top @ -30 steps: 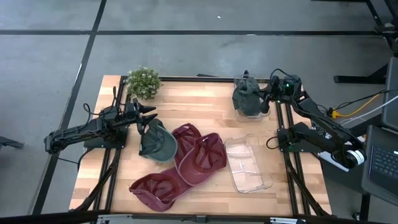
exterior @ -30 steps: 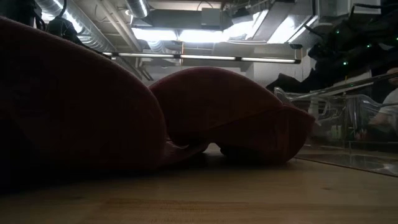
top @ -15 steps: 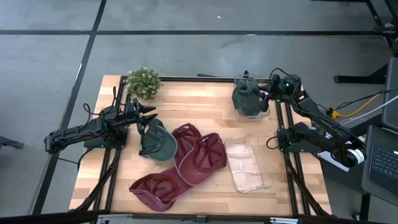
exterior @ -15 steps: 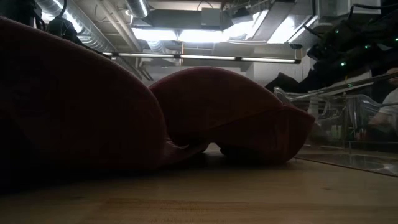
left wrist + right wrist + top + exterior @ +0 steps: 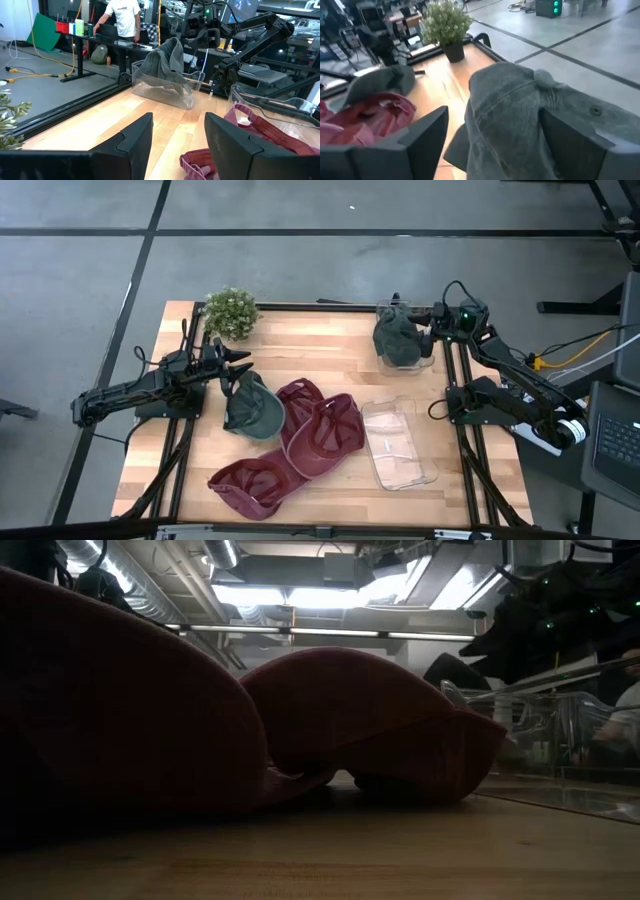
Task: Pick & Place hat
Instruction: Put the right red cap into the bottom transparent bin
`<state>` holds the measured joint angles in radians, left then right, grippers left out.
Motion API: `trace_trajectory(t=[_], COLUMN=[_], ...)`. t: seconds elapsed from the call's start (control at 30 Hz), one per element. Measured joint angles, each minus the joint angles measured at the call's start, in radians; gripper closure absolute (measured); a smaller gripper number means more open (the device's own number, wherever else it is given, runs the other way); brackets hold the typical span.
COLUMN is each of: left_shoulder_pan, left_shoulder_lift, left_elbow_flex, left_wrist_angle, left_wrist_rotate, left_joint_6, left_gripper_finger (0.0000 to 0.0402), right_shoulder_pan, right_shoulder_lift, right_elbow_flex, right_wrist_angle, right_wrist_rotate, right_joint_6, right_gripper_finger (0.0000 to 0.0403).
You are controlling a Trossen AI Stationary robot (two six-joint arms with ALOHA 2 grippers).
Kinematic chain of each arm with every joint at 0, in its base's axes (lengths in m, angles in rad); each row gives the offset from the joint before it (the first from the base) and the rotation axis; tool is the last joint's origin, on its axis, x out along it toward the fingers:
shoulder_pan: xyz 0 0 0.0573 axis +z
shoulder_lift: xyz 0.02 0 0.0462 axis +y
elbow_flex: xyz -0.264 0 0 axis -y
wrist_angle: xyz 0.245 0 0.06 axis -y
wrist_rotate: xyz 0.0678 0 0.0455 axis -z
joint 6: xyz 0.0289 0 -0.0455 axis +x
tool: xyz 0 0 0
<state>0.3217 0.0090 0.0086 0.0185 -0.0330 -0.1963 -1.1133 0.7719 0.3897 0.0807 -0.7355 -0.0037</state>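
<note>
Right gripper [image 5: 432,337] has just released: jaws now wide, either side of the grey hat [image 5: 398,338] resting in the far clear bin [image 5: 383,308]. Placement appears complete. Left gripper [image 5: 238,365] waits, jaws parted, empty.

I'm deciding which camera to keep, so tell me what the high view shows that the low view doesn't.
Only the high view shows the potted plant, the green cap by the left claw, the grey-green cap in the far clear bin beside the right claw, and a third maroon cap.

Only the low view shows ceiling lights.

Both show maroon caps and the near clear bin.
</note>
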Motion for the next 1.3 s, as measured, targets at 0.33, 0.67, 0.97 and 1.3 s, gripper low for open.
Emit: trace_trajectory(t=[0.33, 0.67, 0.97, 1.3], left_shoulder_pan=[0.000, 0.000, 0.000, 0.000], left_shoulder_lift=[0.000, 0.000, 0.000, 0.000], left_elbow_flex=[0.000, 0.000, 0.000, 0.000], left_wrist_angle=[0.000, 0.000, 0.000, 0.000], left_wrist_rotate=[0.000, 0.000, 0.000, 0.000], left_joint_6=[0.000, 0.000, 0.000, 0.000], left_gripper_finger=[0.0230, 0.0226, 0.0230, 0.0228], right_shoulder_pan=[-0.007, -0.012, 0.083, 0.215], right_shoulder_lift=[-0.001, -0.001, 0.001, 0.067], right_elbow_flex=[0.000, 0.117, 0.234, 0.361], right_wrist_angle=[0.229, 0.282, 0.110, -0.151], right_wrist_rotate=[0.042, 0.070, 0.071, 0.101], right_joint_6=[0.193, 0.315, 0.310, 0.140], right_gripper_finger=[0.0078, 0.0078, 0.0079, 0.0079])
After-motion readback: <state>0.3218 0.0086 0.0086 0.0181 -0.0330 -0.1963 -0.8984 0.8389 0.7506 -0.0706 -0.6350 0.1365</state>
